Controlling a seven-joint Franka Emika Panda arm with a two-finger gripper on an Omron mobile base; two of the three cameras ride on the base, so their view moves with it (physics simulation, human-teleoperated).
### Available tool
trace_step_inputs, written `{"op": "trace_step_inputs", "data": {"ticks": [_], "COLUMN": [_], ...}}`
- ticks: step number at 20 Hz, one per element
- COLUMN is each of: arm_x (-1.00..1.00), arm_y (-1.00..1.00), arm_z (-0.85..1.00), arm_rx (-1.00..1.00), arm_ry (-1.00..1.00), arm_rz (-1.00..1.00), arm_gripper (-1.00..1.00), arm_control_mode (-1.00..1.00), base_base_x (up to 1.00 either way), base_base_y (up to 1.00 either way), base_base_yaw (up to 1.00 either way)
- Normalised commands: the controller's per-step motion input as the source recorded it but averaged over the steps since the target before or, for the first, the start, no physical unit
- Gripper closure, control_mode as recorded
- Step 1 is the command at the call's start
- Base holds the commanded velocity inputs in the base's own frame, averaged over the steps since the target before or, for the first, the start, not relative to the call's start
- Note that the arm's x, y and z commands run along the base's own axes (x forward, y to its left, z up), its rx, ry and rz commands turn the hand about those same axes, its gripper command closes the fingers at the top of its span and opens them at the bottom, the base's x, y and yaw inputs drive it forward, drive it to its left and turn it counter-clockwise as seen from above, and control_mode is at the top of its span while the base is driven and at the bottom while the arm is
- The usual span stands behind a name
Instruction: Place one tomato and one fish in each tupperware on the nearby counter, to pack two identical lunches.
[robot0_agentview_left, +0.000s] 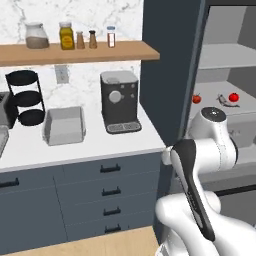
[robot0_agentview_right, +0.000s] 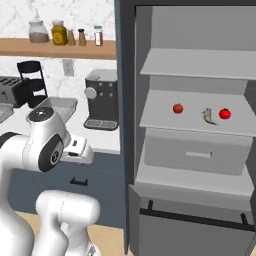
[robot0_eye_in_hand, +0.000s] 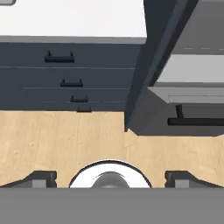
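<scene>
fingers (robot0_eye_in_hand: 111, 177) wide open, empty, aimed at the floor; raise and swing toward the nearer tomato (robot0_agentview_right: 178, 108), approach level with the shelf.

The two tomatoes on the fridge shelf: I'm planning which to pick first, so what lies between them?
One fish lies between the left tomato and the right tomato, nearer the right one, on the grey shelf; clearest in the right base view.

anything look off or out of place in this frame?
Nothing spilled, tipped or damaged. The only oddity: two tomatoes and a fish lie loose on a bare shelf of the open cabinet, not in any container. The tupperware sits upright and empty on the counter.
</scene>
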Motion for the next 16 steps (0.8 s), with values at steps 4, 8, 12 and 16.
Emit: {"op": "trace_step_inputs", "data": {"ticks": [4, 8, 12, 16], "arm_x": [0.00, 0.00, 0.00, 0.00], "arm_y": [0.00, 0.00, 0.00, 0.00], "arm_z": [0.00, 0.00, 0.00, 0.00], "arm_rx": [0.00, 0.00, 0.00, 0.00], "arm_ry": [0.00, 0.00, 0.00, 0.00], "arm_rz": [0.00, 0.00, 0.00, 0.00], "arm_gripper": [-1.00, -1.00, -1.00, -1.00], "arm_control_mode": [1.00, 1.00, 1.00, 1.00], "base_base_x": [0.00, 0.00, 0.27, 0.33], "base_base_y": [-0.98, -0.91, -0.31, -0.24], "base_base_yaw": [0.00, 0.00, -0.05, -0.04]}}
